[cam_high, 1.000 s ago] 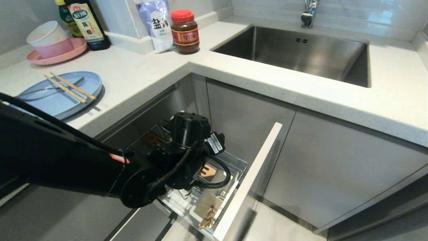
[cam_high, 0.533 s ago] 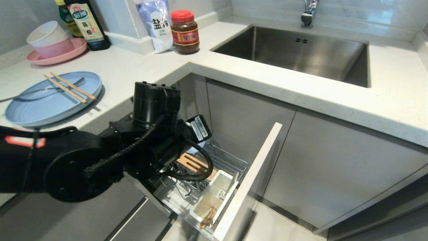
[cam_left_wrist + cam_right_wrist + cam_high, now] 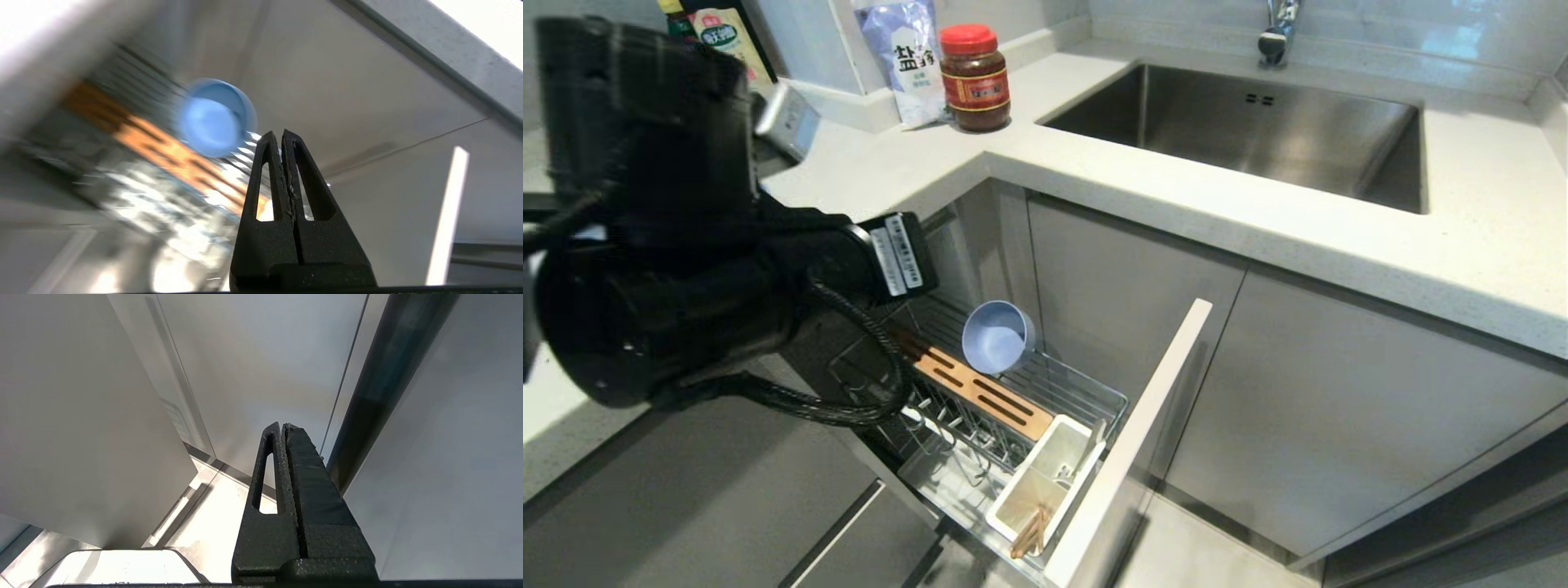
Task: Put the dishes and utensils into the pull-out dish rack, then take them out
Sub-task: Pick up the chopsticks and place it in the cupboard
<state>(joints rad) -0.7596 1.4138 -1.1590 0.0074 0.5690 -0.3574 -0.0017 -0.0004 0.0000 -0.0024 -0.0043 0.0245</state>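
Head view: left arm hides counter; bowl visible.

The bowl sits tilted in the rack behind the wooden strip; the caddy stands in front, against the cabinet front; the sink lies behind, in the counter.

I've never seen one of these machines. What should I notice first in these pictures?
A big black arm fills the head view's left, its left tool shut and empty, raised above the pull-out dish rack. In the open rack a small pale blue bowl leans on its side behind a slotted wooden strip. Chopsticks stand in the white caddy.
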